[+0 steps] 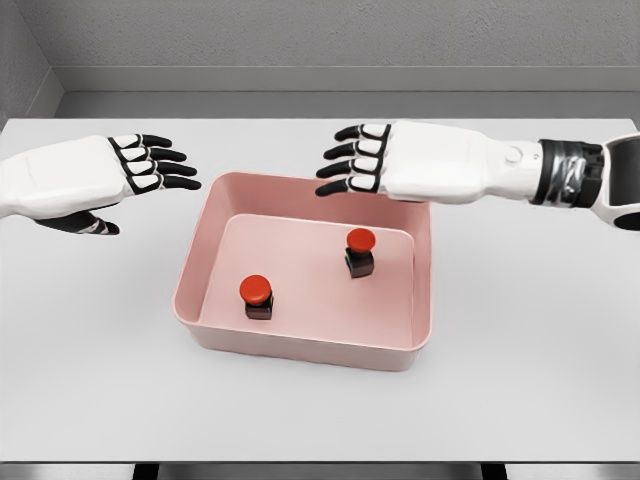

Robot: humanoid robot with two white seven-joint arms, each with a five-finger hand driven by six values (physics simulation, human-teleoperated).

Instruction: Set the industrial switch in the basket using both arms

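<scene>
Two switches, red-capped, are found upright inside the basket point(420, 300): switch one point(257, 297) front-left, switch two point(360, 253) right of centre, well apart. Left hand point(125, 172) and right hand point(385, 160) are held released, empty, the left over the table left of the basket, the right above the rear rim; the right is nearer.

**White table, 1 pink basket**

A flat white table point(90, 350) fills most of the head view, its far edge meeting a grey wall and its near edge running along the bottom of the picture. Only 1 thing rests directly on it: a pink rectangular basket point(195, 270), open at the top, set near the middle and turned slightly askew.
</scene>
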